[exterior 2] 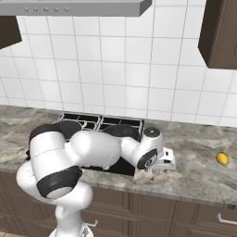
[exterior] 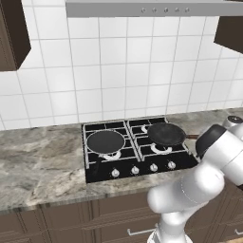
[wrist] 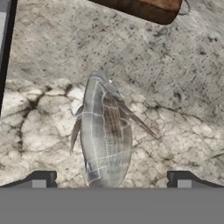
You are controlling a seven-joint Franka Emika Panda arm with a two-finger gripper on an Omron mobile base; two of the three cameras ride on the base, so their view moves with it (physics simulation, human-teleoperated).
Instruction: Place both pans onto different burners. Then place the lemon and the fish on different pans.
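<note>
Cooktop (exterior: 137, 168): both pans seated on separate burners, left pan (exterior: 105, 141), right pan (exterior: 165, 134), both bare inside, ready for food. Counter (exterior 2: 199, 173) right of stove carries fish (wrist: 105, 133) and lemon (exterior 2: 222, 158), well apart. Gripper (wrist: 111, 179) spread wide, straddling fish, poised for pickup, nothing pinched.

arm (exterior 2: 92, 152): bent low, folded forward from base, forearm stretched out to the right | wrist (exterior 2: 149, 155): turned downward | gripper (wrist: 111, 179): pointing straight down, jaws spread wide, nothing between them gripped | fingertips (wrist: 40, 179): dark, one on each side, well apart
</note>
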